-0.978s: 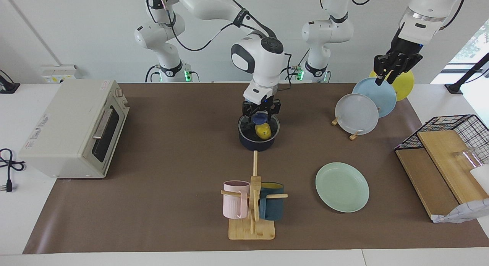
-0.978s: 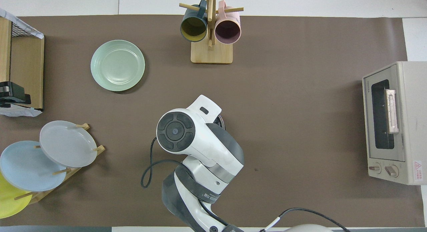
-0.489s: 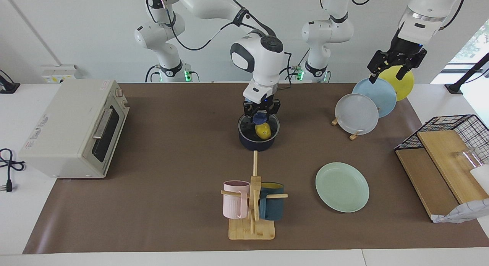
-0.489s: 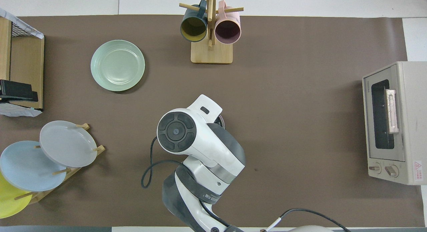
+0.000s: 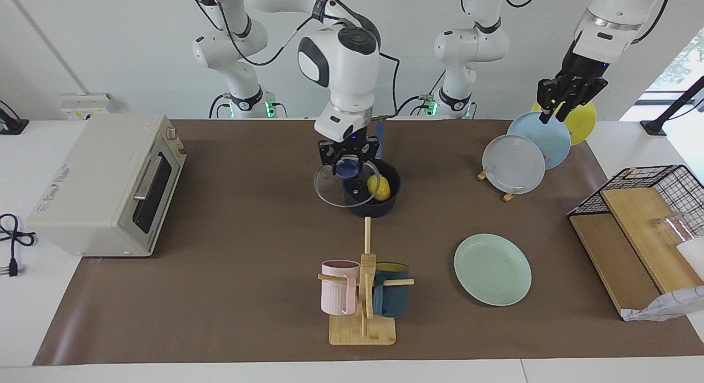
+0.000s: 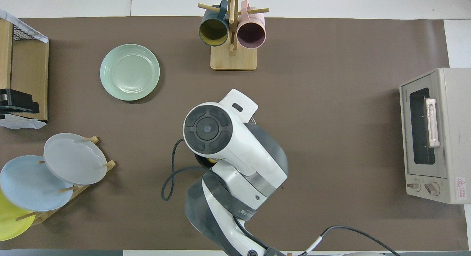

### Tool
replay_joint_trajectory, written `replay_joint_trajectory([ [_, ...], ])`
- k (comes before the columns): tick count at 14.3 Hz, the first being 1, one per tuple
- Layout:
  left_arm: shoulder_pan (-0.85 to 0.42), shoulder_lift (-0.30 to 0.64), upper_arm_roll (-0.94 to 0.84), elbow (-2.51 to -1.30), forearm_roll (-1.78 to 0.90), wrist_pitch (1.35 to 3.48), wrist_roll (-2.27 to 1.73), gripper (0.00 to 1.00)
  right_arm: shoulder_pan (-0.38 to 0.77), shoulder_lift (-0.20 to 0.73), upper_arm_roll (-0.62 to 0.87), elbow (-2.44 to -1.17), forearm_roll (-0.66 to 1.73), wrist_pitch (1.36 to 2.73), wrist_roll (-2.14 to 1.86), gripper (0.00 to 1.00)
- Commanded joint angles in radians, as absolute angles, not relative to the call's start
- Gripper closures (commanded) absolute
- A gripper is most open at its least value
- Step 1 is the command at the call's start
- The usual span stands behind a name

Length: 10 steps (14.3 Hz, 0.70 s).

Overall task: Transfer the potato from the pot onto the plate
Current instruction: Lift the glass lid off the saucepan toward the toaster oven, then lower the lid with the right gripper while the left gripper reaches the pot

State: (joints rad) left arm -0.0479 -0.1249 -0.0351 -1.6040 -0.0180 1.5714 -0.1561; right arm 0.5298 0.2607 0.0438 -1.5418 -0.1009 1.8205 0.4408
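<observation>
The dark blue pot [image 5: 379,206] stands mid-table with its handle [image 5: 380,132] pointing toward the robots. The yellow potato [image 5: 379,187] lies inside it, uncovered. My right gripper [image 5: 348,162] is shut on the blue knob of a glass lid [image 5: 334,187]. It holds the lid tilted, just above the pot's rim on the side toward the right arm's end. In the overhead view the right arm hides the pot. The mint-green plate [image 5: 492,268] lies empty, farther from the robots, toward the left arm's end; it also shows in the overhead view [image 6: 129,72]. My left gripper [image 5: 561,99] hangs over the plate rack.
A rack with a grey-white plate [image 5: 513,164], a blue plate and a yellow plate stands toward the left arm's end. A mug tree [image 5: 363,284] with a pink and a teal mug stands farther out than the pot. A toaster oven [image 5: 104,185] and a wire basket [image 5: 649,190] flank the table.
My right gripper has lifted the glass lid off the pot and carried it up and toward the right arm's end, uncovering the potato. The left gripper has shifted slightly above the rack.
</observation>
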Motion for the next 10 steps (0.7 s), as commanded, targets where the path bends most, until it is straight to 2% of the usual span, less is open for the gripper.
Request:
replay_joint_trajectory([
  [1,-0.057,-0.138,-0.029,-1.623,-0.029,1.589,-0.155,1.0,0.399,0.224,0.057,-1.56,-0.06,1.776,0.274,0.49],
  [3,-0.061,-0.138,-0.034,-1.626,-0.032,1.598,-0.152,1.0,0.304,0.209,0.057,-1.584,-0.031,1.743,0.133,0.49],
  [4,-0.092,-0.137,-0.037,-1.635,-0.034,1.612,-0.158,0.32,0.257,0.201,0.057,-1.612,-0.031,1.733,0.076,0.49],
  [5,-0.128,-0.137,-0.037,-1.652,-0.035,1.635,-0.163,0.0,0.22,0.187,0.055,-1.641,-0.029,1.735,0.031,0.49],
  [8,-0.263,-0.123,-0.038,-1.701,-0.037,1.696,-0.321,0.0,0.129,0.161,0.055,-1.722,-0.029,1.775,-0.073,0.49],
  [10,-0.372,-0.098,-0.038,-1.762,-0.038,1.773,-0.472,0.0,0.074,0.12,0.055,-1.848,-0.029,1.888,-0.141,0.49],
])
